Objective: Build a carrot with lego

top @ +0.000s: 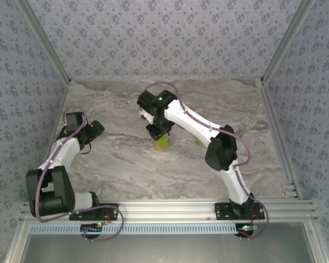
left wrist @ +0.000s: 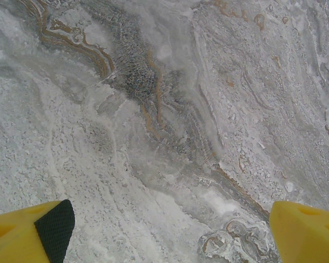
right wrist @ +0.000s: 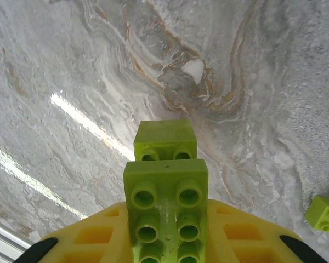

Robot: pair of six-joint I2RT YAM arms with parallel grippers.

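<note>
Lime-green studded carrot bricks [right wrist: 165,181] sit clenched in the right gripper [right wrist: 165,238]; left gripper [left wrist: 172,233] gapes.

On the marbled table [top: 126,170], the right gripper [top: 160,131] is at centre, directly over the lime-green and orange carrot [top: 162,144], one loose lime-green brick [top: 199,141] lies near to its right, and the left gripper [top: 96,129] sits well apart at the left side.

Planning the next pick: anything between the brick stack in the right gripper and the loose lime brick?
Nothing: bare marble table between the lime-green brick stack in the right gripper and the loose lime-green brick, per the right wrist view.
</note>
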